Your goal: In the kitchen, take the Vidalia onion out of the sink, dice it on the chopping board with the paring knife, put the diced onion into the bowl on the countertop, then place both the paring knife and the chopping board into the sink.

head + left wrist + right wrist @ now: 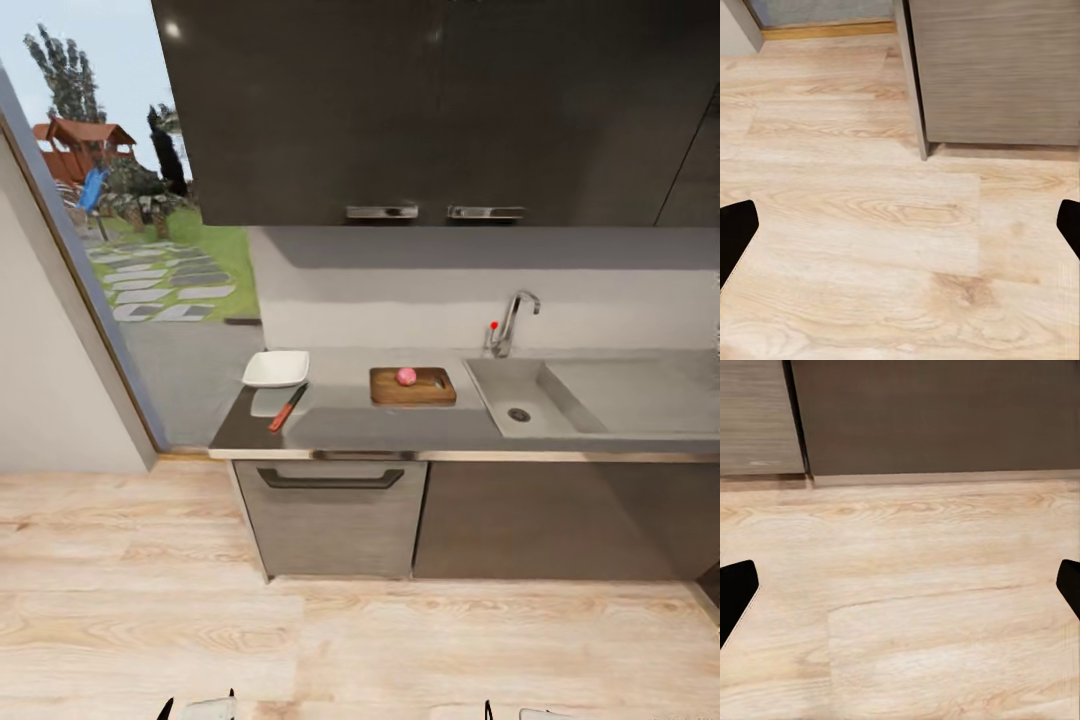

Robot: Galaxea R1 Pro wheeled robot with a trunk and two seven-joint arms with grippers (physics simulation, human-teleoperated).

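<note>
pale wood floor (360, 630) lies nearest, running from the bottom of the head view up to the cabinet fronts. at that bottom edge sit the tips of the left gripper (198, 708) and the right gripper (520, 712), low over the boards and well apart from the counter.

beyond the floor stands a grey countertop (340, 420) with a thin metal front edge, dark lower cabinets (540, 520) under it and glossy black upper cabinets (430, 110) above. on the counter a brown chopping board (413, 387) carries the pinkish onion (406, 376) on its top. to the left is a white square bowl (276, 368), and just in front of it a slim knife (288, 407) lies slanted on the counter. right of the board is the sink (520, 395), with a chrome tap (512, 322) and red knob behind. a large window (150, 220) at the left looks onto a garden.

from the left wrist, the left gripper (900, 232) has its dark fingers (735, 232) spread wide and gripping nothing, over floor beside a grey cabinet corner (922, 146). from the right wrist, the right gripper (900, 592) is likewise spread wide with nothing between its fingers (735, 592), facing a dark cabinet base (937, 420).
</note>
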